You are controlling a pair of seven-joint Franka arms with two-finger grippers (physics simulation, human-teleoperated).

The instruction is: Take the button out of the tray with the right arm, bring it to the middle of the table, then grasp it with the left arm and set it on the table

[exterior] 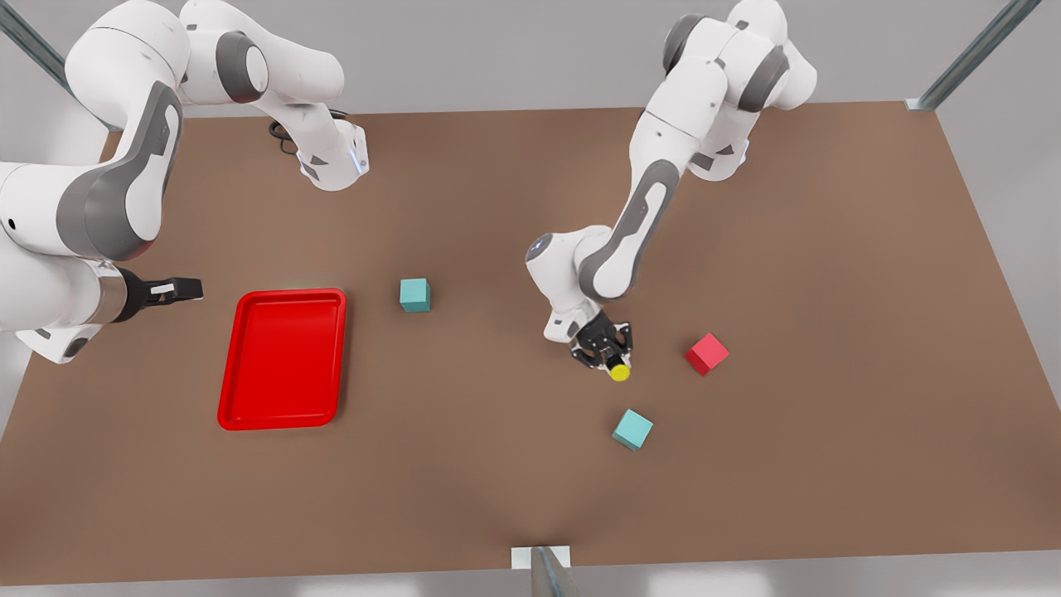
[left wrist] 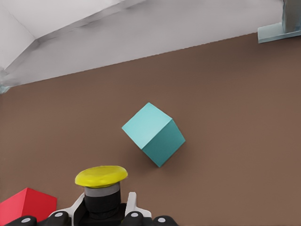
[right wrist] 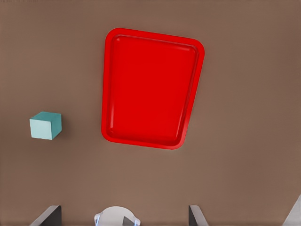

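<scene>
The button [exterior: 618,371] sat clamped in the left gripper [exterior: 609,352], its yellow cap poking out past the fingertips just above the table [exterior: 497,464] — between a red cube [exterior: 706,354] and a teal cube [exterior: 632,429]. The left arm [exterior: 655,199] reached down steeply from the far edge. The right gripper [exterior: 178,289] hung beside the tray [exterior: 284,359], jaws spread with nothing between them, its arm waiting. Another teal cube [exterior: 414,294] stood near the tray — grey walls ringed the brown tabletop.
</scene>
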